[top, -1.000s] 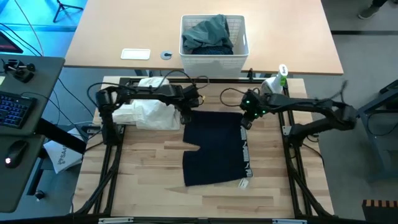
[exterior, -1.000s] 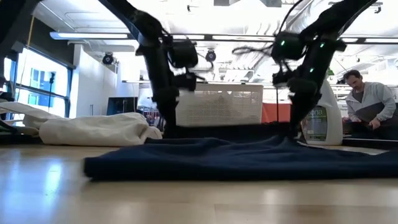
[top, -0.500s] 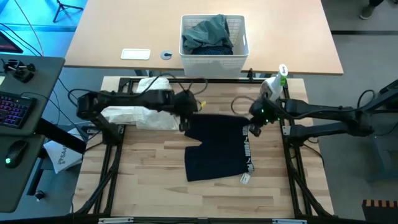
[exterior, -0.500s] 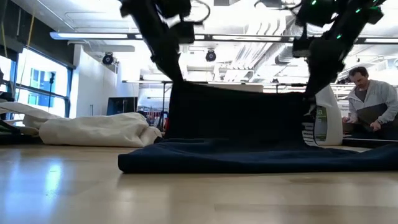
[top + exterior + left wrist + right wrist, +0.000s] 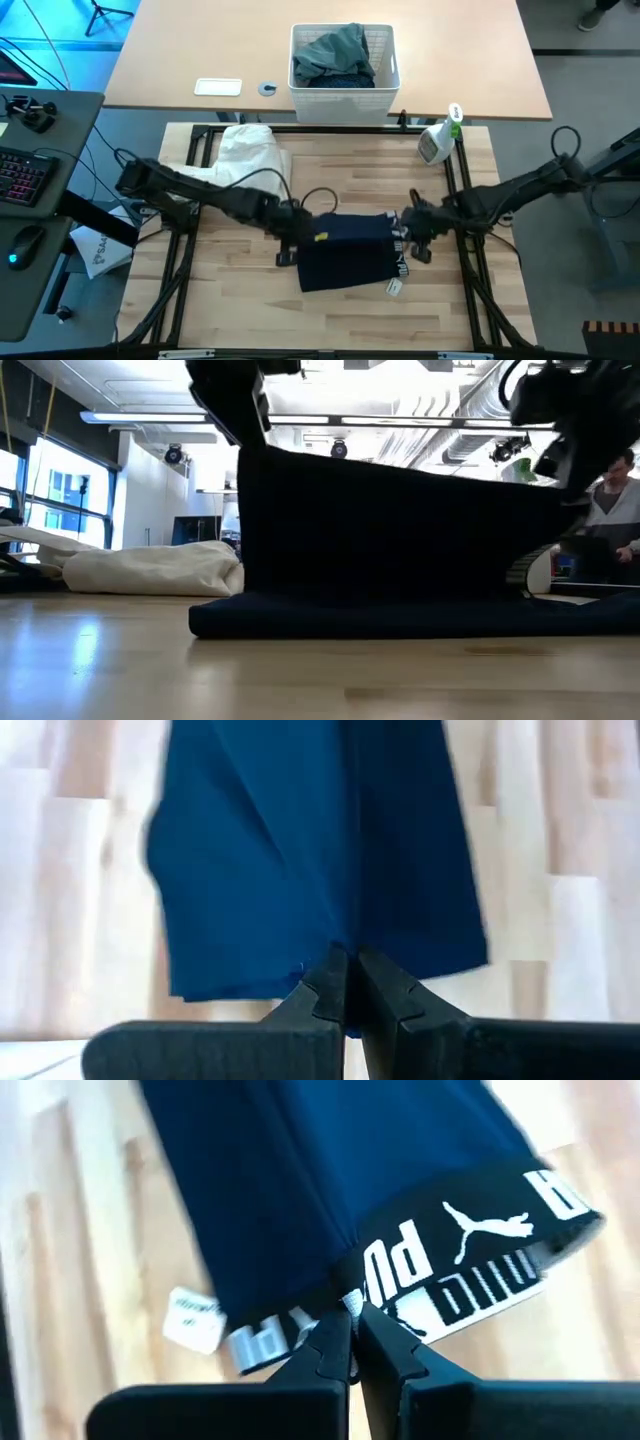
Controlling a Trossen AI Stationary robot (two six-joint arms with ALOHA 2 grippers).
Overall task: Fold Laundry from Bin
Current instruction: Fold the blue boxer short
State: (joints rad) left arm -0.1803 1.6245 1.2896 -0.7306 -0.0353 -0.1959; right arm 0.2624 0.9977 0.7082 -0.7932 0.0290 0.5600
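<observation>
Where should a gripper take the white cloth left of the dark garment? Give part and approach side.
Judging from its pose, take the white cloth at the bunched ridge on top, coming straight down. It lies crumpled in a loose mound, so raised folds offer more to pinch than edges flat on the table.

Pale wooden counter (image 5: 240,300), planks running side to side, framed by black rails. Lying on it: dark piece with white Puma lettering (image 5: 345,262) near the middle, far half lifted off the wood; crumpled white cloth (image 5: 248,152) at the far left corner; spray bottle (image 5: 439,140) at the far right corner. Beyond, on a second tan counter (image 5: 180,60): white bin (image 5: 345,98), a flat white item (image 5: 218,87), a small round object (image 5: 267,88).
</observation>
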